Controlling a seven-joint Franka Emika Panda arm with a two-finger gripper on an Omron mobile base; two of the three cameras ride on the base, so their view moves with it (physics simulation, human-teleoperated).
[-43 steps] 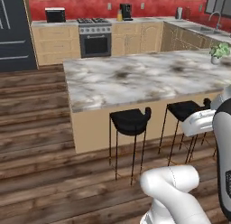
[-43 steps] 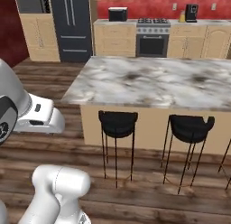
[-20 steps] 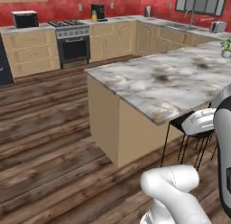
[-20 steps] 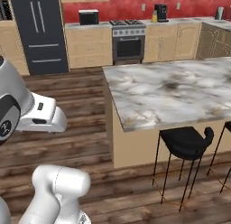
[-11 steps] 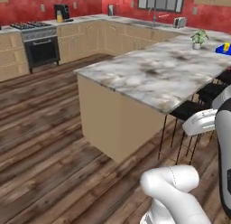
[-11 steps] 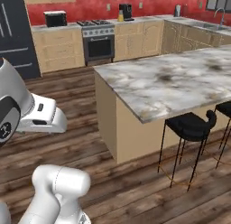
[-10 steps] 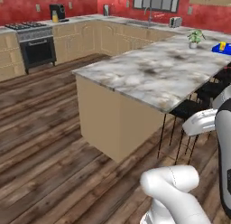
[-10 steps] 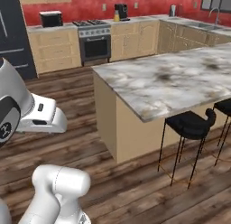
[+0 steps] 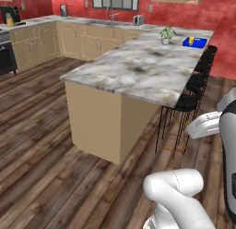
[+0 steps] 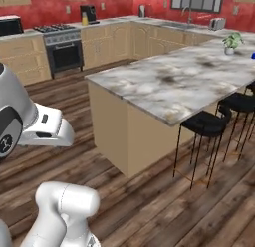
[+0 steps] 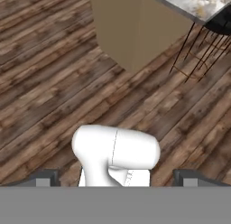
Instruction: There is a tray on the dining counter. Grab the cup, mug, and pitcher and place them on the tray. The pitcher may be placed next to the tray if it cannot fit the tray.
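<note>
Your claw point(image 11: 115, 179) stands wide open with nothing between its tips, pointed down at the wood floor point(image 11: 54, 83) with the arm folded in over the base. You have no hold on anything yet.

What has changed is your viewpoint, not the things. Over the last two seconds the whole picture has swung: the long side of the dining counter point(image 9: 138, 69) with its stools faced you square on, and now you look along it from its near corner, which sits ahead of the claw and above it. So the base has been driving and turning while the claw stayed open and idle.

That turn has brought the tray point(image 9: 195, 42) into sight: a blue slab at the far end of the counter, well away from the claw, just past the small potted plant point(image 9: 165, 36). There seems to be something yellow on it, too small to make out. The black stools point(image 9: 190, 99) line the counter's right side between you and that end.

On the back worktop, far off to the claw's left, a small orange-filled vessel point(image 9: 9, 20) stands beside a dark coffee machine point(image 9: 8, 13); it may be the pitcher. Mug and cup I cannot pick out. Expect more driving before any grasp.
</note>
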